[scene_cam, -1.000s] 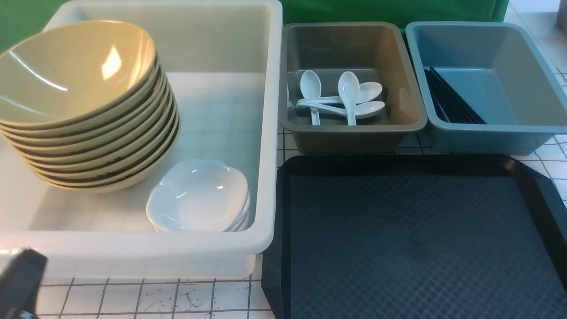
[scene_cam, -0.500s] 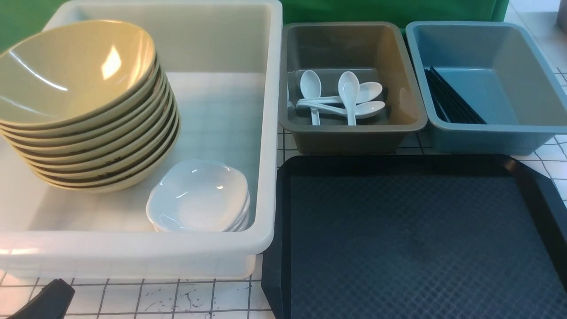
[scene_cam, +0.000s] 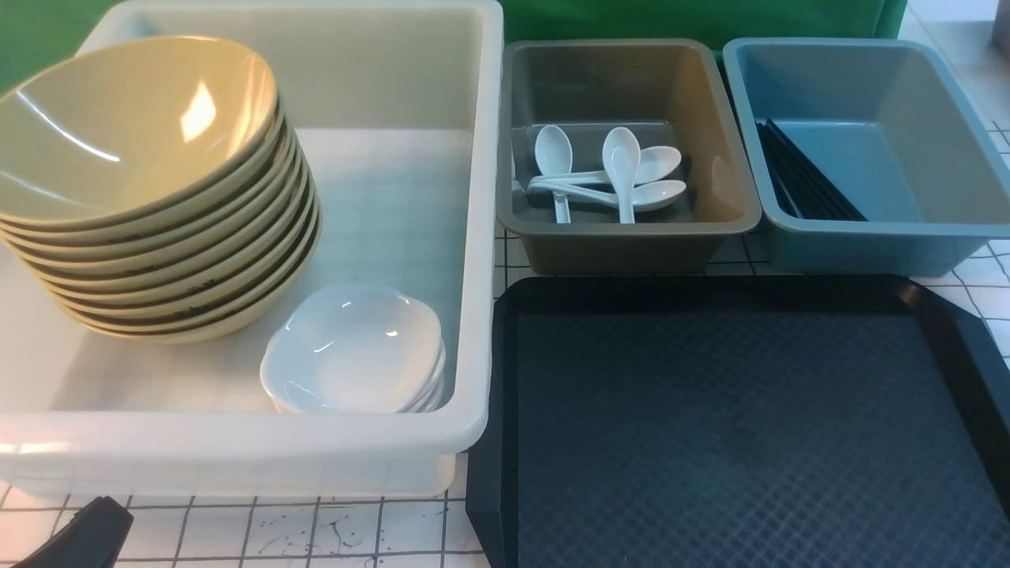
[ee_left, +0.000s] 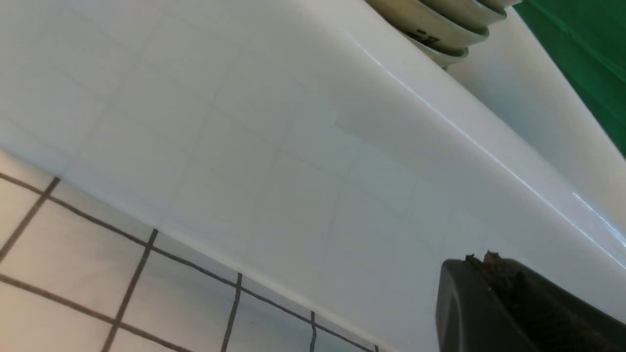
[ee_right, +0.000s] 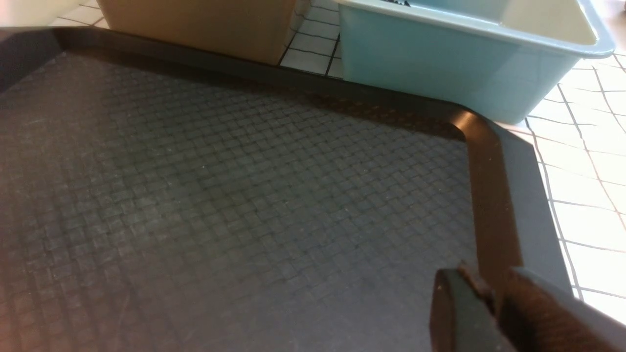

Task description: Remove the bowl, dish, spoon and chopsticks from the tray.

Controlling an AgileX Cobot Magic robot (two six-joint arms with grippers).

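Pressed together with nothing between its fingers, the dark left gripper [ee_left: 481, 261] is near the outside of the big white plastic tub [scene_cam: 237, 434], low at the near side. As for the dark-fingered right gripper [ee_right: 486, 288], its two tips show close by one another over the textured tray surface, though whether a slight gap parts them I cannot tell; no object shows in its grasp. Judging by how things lie, the clearing looks all but finished. No bowl, dish, spoon or chopsticks can be seen on the large black rectangular tray with cut corners and a raised rim [scene_cam: 505, 410], at least on the part that the views take in; its nearest edge runs out of sight. Each kind of tableware has a place of its own: a leaning stack of wide glossy olive-yellow bowls [scene_cam: 142, 134] stands in the tub, and beside it, in the same tub, sits a small pile of glossy white shallow dishes [scene_cam: 355, 347]. Short white soup spoons [scene_cam: 622, 162] lie crossed in the grey-brown plastic bin [scene_cam: 631, 252], and thin black chopsticks [scene_cam: 813, 181] rest slanting in the blue plastic bin [scene_cam: 876, 248]. Which of these pieces came off the tray cannot be told, since each sits among its likes. Probably all that remains is for both arms to settle clear of the containers.
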